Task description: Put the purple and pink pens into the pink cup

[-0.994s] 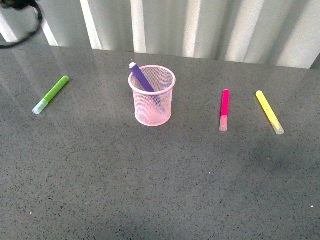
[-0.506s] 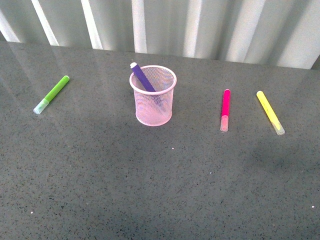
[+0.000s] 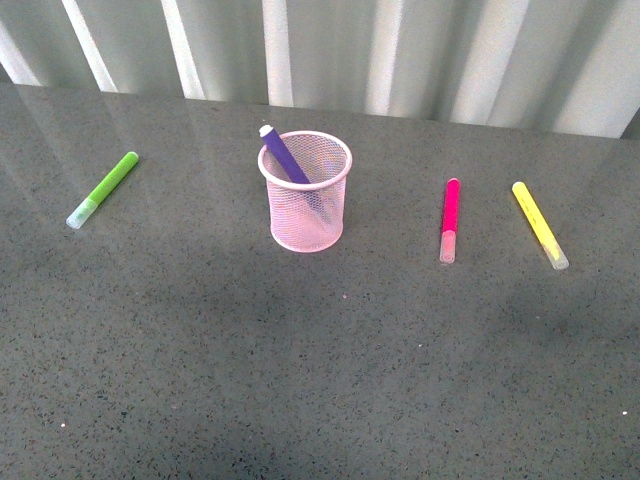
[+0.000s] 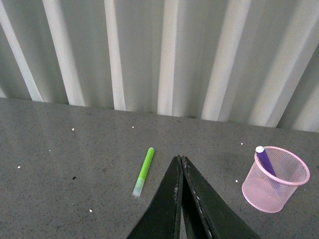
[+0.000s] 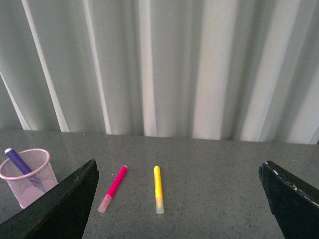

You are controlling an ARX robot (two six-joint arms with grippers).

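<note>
The pink pen (image 3: 450, 215) is being borne loose by the worktop (image 3: 300, 380), so a skewed pinch could roll it; left claw (image 4: 180, 164) being held closed, right claw (image 5: 179, 163) agape.

Pink pen (image 3: 449, 220) lies flat on counter (image 3: 300, 380), open room on both sides: cup (image 3: 305, 192) well apart to its left, yellow pen (image 3: 539, 224) near on its right. Cup mouth mostly free; purple pen (image 3: 284, 155) leans on back-left rim. Green pen (image 3: 102, 189) far left.

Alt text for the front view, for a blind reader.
A pink mesh cup stands on a grey table with a purple pen leaning inside. The pink pen lies flat to its right, beside a yellow marker; a green marker lies left.
</note>
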